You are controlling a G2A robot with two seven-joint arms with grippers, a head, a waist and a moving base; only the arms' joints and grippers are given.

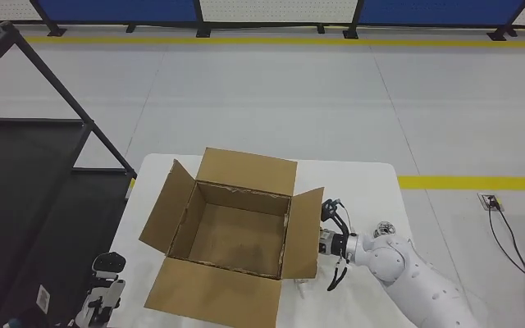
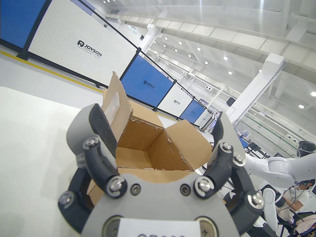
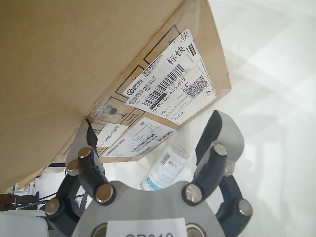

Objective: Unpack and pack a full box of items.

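Top view: open cardboard box (image 1: 234, 238) in the middle of the white table (image 1: 361, 176), all four flaps splayed outward, brown floor in plain sight. Just beside the outer face of its right-hand flap, the right gripper (image 1: 325, 240), white arm trailing off toward the near right corner. Low by the table's near left edge, the left gripper (image 1: 105, 269), well apart from the box. Off the table's left side, a black rack (image 1: 41, 197).

Left wrist view: left gripper (image 2: 158, 118) spread wide, ribbed pads (image 2: 102, 129) far apart and clasping nothing. Beyond the fingertips, the cardboard box (image 2: 158, 149), not touched, one flap standing up with a strip of clear tape on it, an inner corner showing.

Right wrist view: right gripper (image 3: 151, 130) likewise spread wide, nothing pinched between its pads (image 3: 208, 134). Overhead, a tilted flap of the cardboard box (image 3: 74, 50), printed labels stuck to the side wall below it, one finger close against it, contact impossible to confirm. Under that flap, a small white bottle (image 3: 167, 168) with a teal band, lying on its side on the table, in the gap between the open fingers, near the palm.
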